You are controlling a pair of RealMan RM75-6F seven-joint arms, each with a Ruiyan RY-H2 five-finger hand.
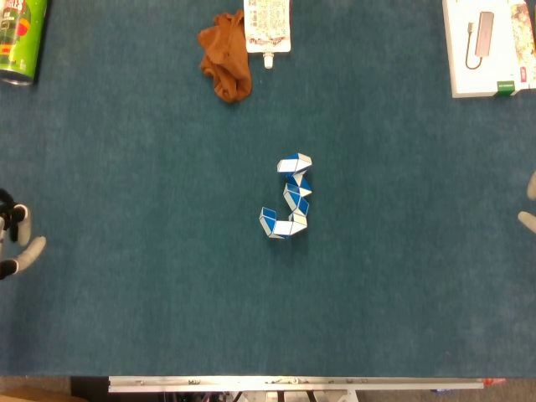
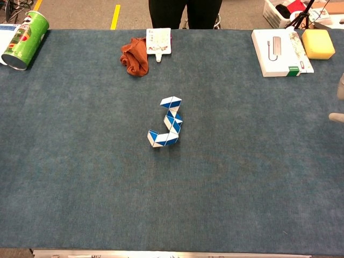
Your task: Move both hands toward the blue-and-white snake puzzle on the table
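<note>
From the head view I have the blue-and-white snake puzzle [image 1: 289, 198] lying bent into a J shape near the middle of the blue tabletop [image 1: 151, 318]. My left hand [image 1: 15, 239] only pokes in at the left edge, well apart from the puzzle; I see a few pale fingertips [image 1: 33, 249] drawn nearly together with nothing between them. My right hand [image 1: 529, 205] shows as two pale tips at the right edge, too little for me to tell how it is set. Along the far side lie a green can [image 1: 18, 38] on its side, a crumpled brown cloth [image 1: 226, 57] just beside a white printed pouch [image 1: 267, 25], and a white box [image 1: 488, 46] with a grey adapter on it.

From the chest view the puzzle [image 2: 166, 122] sits mid-tabletop with nothing touching it. Only the right hand [image 2: 338, 102] shows, at the right edge, again just tips. A yellow sponge [image 2: 318, 43] lies beside the white box [image 2: 279, 45].
</note>
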